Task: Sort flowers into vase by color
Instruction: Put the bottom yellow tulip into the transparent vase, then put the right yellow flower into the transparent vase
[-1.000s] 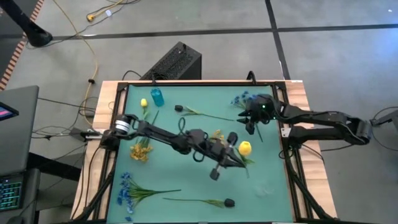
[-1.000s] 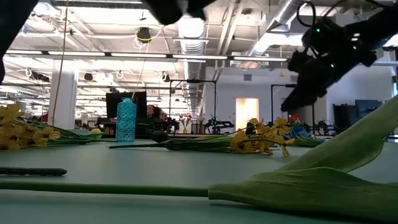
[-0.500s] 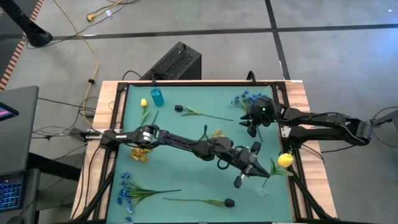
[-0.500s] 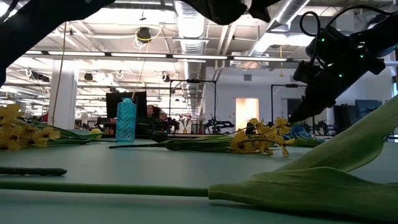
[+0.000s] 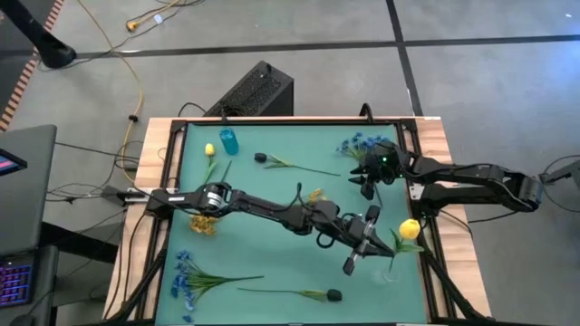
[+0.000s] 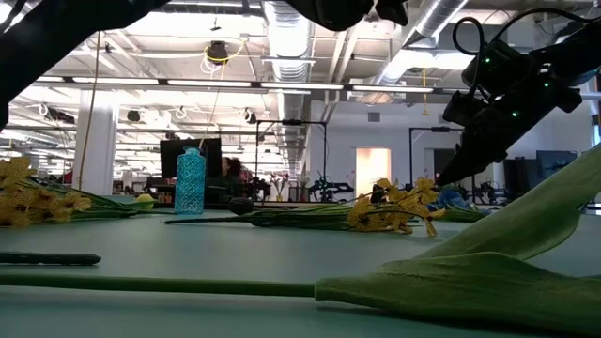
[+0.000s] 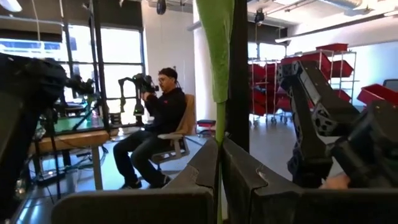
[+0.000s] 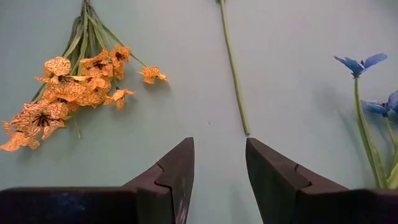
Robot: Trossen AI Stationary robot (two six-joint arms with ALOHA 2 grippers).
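My left gripper (image 5: 375, 240) reaches across the table to its near right part and is shut on a single yellow bud flower (image 5: 410, 229). The flower's green leaf (image 7: 217, 50) rises in front of the left wrist camera. My right gripper (image 5: 366, 177) hangs open and empty above the table's far right. It is near the blue blossom cluster (image 5: 353, 145), whose blossoms also show in the right wrist view (image 8: 364, 65). A yellow blossom cluster (image 8: 74, 87) and a bare stem end (image 8: 235, 74) lie on the mat below the right gripper. My left gripper pinches the flower's thin green stem (image 7: 219, 163) between its two fingers. The fingers lie about level, pointing toward the table's right edge, across the stem. The flower stands about upright in the hold, with its bud (image 5: 410, 229) above the fingers and clear of the table.
A blue vase (image 5: 228, 140) stands at the far left beside a yellow bud (image 5: 209, 150). A dark bud (image 5: 261, 158), yellow clusters (image 5: 204, 223) (image 5: 315, 195), a blue cluster (image 5: 186, 272) and another dark bud (image 5: 333, 294) lie on the green mat. A person sits in the room behind (image 7: 158, 118).
My left gripper has carried the yellow bud flower from the table's middle toward its right edge, stretching the arm out. In the last half second it has almost stopped, and the bud has drifted back a little. The flower stays in the shut fingers.
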